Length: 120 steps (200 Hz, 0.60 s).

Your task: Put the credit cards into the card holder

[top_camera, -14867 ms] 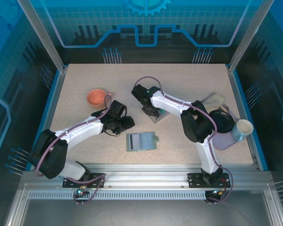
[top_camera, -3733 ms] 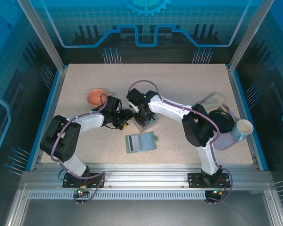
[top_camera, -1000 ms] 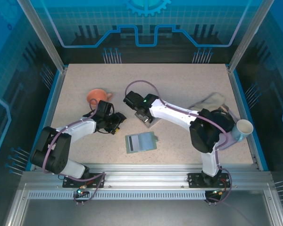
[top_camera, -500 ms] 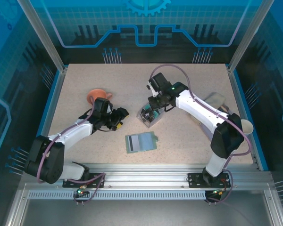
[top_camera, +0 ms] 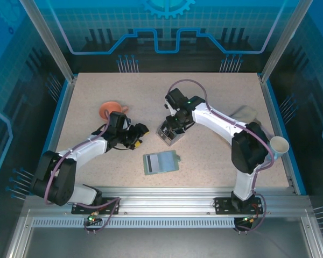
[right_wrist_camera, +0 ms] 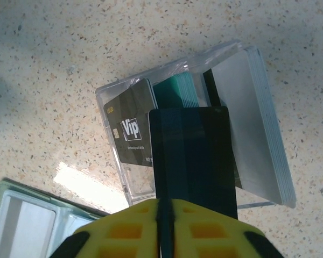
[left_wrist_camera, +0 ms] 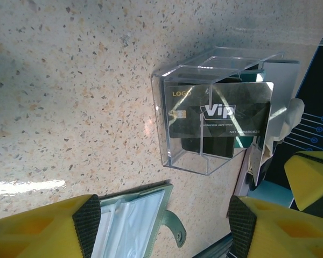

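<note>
a: left gripper (top_camera: 139,135)?
b: spread wide, nothing held, parked at nine o'clock of the clear box (top_camera: 169,134).
a: card holder (top_camera: 161,161)?
b: laid open at six o'clock, for loading.
a: right gripper (right_wrist_camera: 164,212)?
b: clamped on a dark card (right_wrist_camera: 192,156) over the box.

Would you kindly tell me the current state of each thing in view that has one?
left gripper: open, empty.
right gripper: fingertips nearly together.
dark card: face to the wrist camera, lower edge behind the right gripper; grip unclear.
clear box: open-topped, holding standing cards.
card holder: lying open, inside up.
white cup: upright.
</note>
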{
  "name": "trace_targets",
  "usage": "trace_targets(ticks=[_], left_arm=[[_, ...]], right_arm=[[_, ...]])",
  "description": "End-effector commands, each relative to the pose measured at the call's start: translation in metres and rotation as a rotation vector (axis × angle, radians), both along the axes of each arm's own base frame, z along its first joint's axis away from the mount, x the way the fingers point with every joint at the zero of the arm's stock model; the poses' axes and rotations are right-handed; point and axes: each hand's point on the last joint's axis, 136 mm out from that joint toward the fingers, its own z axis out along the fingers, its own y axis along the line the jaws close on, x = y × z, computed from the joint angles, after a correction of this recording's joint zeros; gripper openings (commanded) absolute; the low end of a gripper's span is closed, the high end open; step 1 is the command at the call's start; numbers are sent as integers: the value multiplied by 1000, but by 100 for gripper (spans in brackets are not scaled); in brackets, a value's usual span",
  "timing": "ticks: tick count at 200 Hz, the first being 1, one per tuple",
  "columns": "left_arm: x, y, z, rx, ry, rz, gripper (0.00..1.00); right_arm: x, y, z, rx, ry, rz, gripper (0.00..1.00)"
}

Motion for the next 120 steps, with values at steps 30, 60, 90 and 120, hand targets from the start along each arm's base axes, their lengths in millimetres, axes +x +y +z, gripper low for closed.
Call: trace_targets(ticks=[30, 60, 90, 120], left_arm=[[9, -6, 5, -22, -13, -28, 68], [8, -4, 3, -13, -5, -17, 68], [6, -1, -2, 2, 10, -5, 67], [5, 1, -2, 10, 9, -1, 68]], right_arm=[[-8, 5, 5, -113, -51, 102, 54], [-1, -5, -5, -327, -111, 137, 60], [-1, -1, -16, -403, -124, 174, 60], [5, -2, -23, -460, -141, 185, 58]])
